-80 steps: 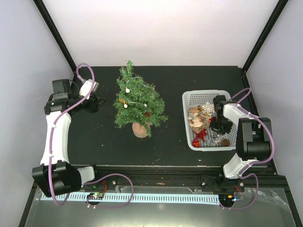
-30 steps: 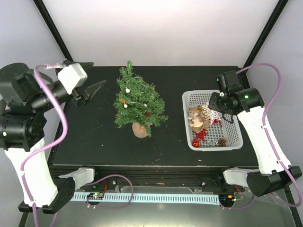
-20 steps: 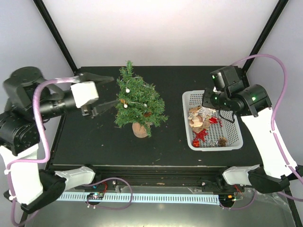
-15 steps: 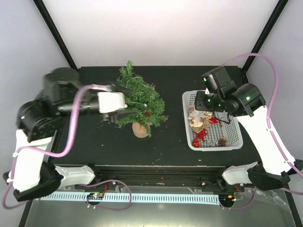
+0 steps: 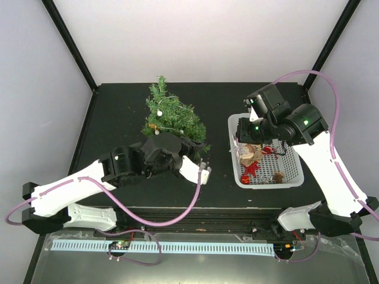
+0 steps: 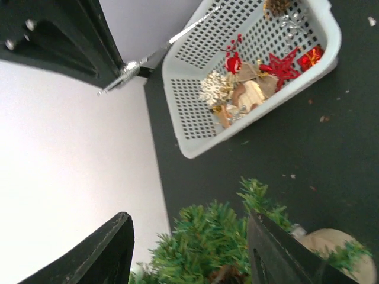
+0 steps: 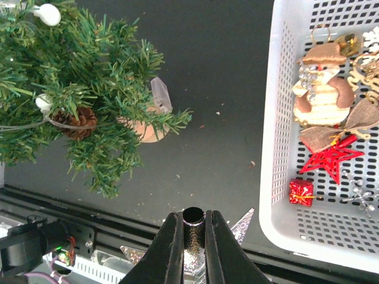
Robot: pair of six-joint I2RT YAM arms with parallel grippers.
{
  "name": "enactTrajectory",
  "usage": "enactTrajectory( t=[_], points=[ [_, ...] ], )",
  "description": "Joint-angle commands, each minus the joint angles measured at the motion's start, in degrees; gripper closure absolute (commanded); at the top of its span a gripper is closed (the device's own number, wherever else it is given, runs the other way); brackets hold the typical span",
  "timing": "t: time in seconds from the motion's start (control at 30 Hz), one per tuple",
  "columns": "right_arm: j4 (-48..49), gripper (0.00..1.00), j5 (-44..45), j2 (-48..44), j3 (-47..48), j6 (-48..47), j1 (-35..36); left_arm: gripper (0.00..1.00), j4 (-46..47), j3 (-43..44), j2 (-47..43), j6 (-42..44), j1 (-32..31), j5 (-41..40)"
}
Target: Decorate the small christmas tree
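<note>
The small christmas tree (image 5: 172, 121) stands mid-table on its light-wood stump (image 7: 145, 129), with white balls and a pine cone (image 7: 77, 118) on it. My left gripper (image 5: 173, 145) is high at the tree's near side. In the left wrist view the gripper (image 6: 195, 254) is open, with green branches (image 6: 216, 242) between its fingers. My right gripper (image 5: 253, 131) hovers over the left rim of the white basket (image 5: 296, 173). In the right wrist view the gripper (image 7: 194, 236) is shut on the tube of a silver glitter star topper (image 7: 240, 228).
The basket (image 7: 275, 177) holds a snowman, a red star (image 7: 328, 161), a red gift box (image 7: 301, 192), a bow and snowflakes. It also shows in the left wrist view (image 6: 189, 127). The table's near edge and a metal rail (image 5: 195, 216) lie below the tree.
My left arm has swung from the far left across to the tree and risen a little at its near side. My right arm has risen from the basket with the star and shifted left.
</note>
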Motion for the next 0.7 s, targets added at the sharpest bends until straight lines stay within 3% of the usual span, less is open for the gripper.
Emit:
enactTrajectory(
  t=[0.0, 0.33, 0.67],
  points=[
    [0.6, 0.99, -3.6, -1.1, -1.1, 1.0, 0.3, 0.46, 18.5, -5.7, -4.5, 11.2, -3.3, -7.0],
    [-1.2, 0.99, -5.9, -0.9, -3.1, 2.2, 0.4, 0.48, 42.3, -23.1, -6.9, 31.6, -9.1, -8.4],
    [-1.2, 0.99, -6.1, -1.0, -5.4, 2.6, 0.3, 0.49, 51.5, -23.4, -1.3, 38.3, -10.6, -7.5]
  ],
)
